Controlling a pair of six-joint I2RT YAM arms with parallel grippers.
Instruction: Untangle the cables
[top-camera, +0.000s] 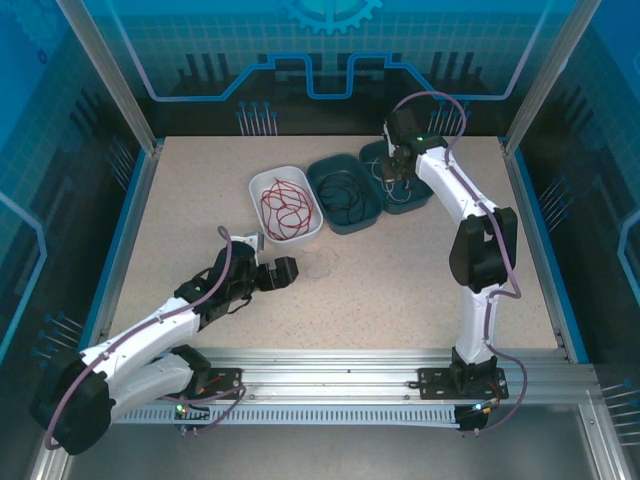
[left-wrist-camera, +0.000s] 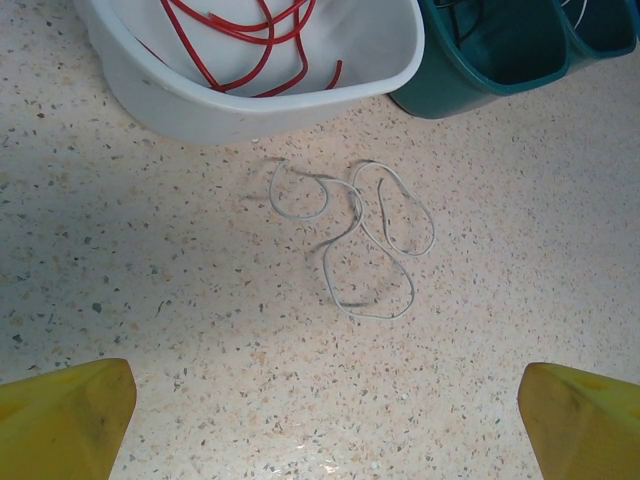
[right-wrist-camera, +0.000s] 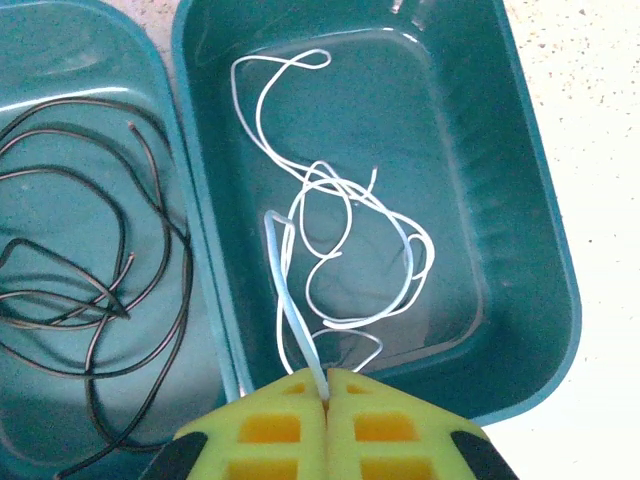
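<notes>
Right jaws pinched on whitish cable (right-wrist-camera: 300, 330) over teal bin (right-wrist-camera: 530, 250), black cable (right-wrist-camera: 90, 250) in next bin (right-wrist-camera: 60, 60), red cable (left-wrist-camera: 240, 40) in white bin (left-wrist-camera: 250, 110), left jaws wide above loose whitish cable (left-wrist-camera: 352, 205) on surface (left-wrist-camera: 150, 280)

Far side: red cable (top-camera: 283, 207) in white bin (left-wrist-camera: 230, 110); black cable (right-wrist-camera: 90, 250) in teal bin (right-wrist-camera: 60, 40); pale white-grey cable (right-wrist-camera: 340, 250), poss. bluish tint, in 2nd teal bin (right-wrist-camera: 520, 200) to its right. Nearer: whitish-grey cable (left-wrist-camera: 355, 235) on tabletop (left-wrist-camera: 150, 300), beige w/ dark speckle. Pads of left gripper (left-wrist-camera: 325, 395) & right gripper (right-wrist-camera: 327, 385) yellow. The arms (top-camera: 455, 195) white + black, purple leads. The walls (top-camera: 60, 120) blue, grid pattern.
</notes>
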